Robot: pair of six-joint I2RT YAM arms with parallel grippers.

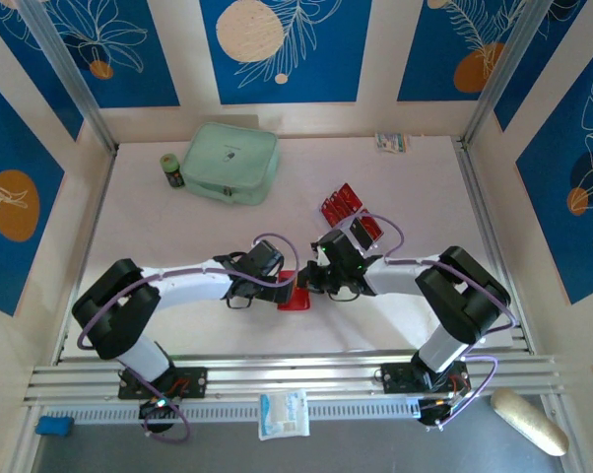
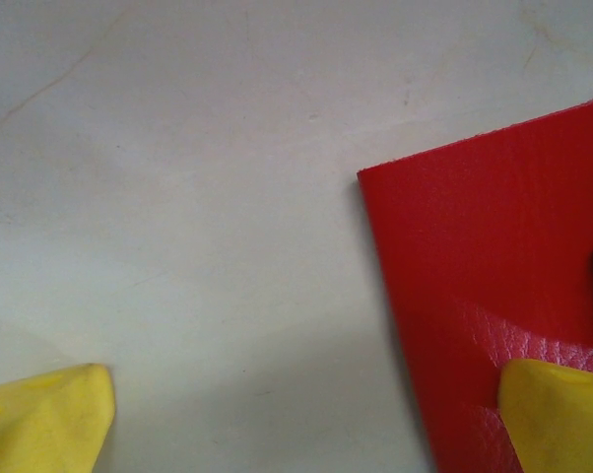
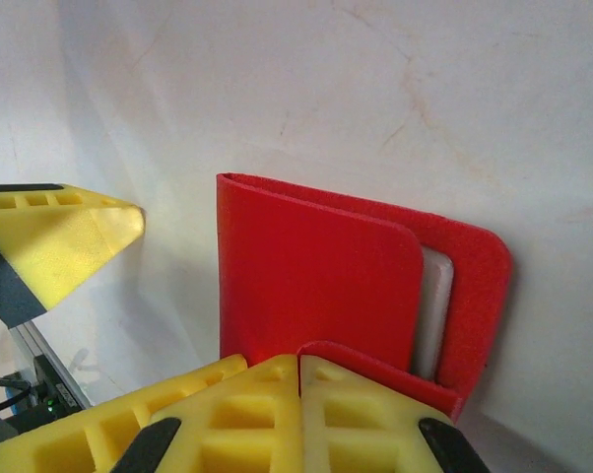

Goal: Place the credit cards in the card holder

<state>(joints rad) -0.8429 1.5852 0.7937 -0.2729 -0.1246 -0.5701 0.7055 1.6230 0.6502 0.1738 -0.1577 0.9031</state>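
My left gripper (image 2: 304, 399) stands wide open, one finger over the wallet's (image 3: 316, 276) corner. My right gripper (image 3: 298, 370) is closed at the wallet's near edge; I cannot tell whether it pinches the flap. A nudge from either arm could slide the wallet or fold it closed. A pale card shows inside. The other cards (image 1: 351, 210) lie fanned beyond the right gripper.

Cannot see the card holder (image 2: 494, 276) whole: cropped right and bottom at the left wrist, masked below by yellow fingers (image 3: 267, 394) at the right. Cannot identify the tiny packet (image 1: 392, 142) by the far wall
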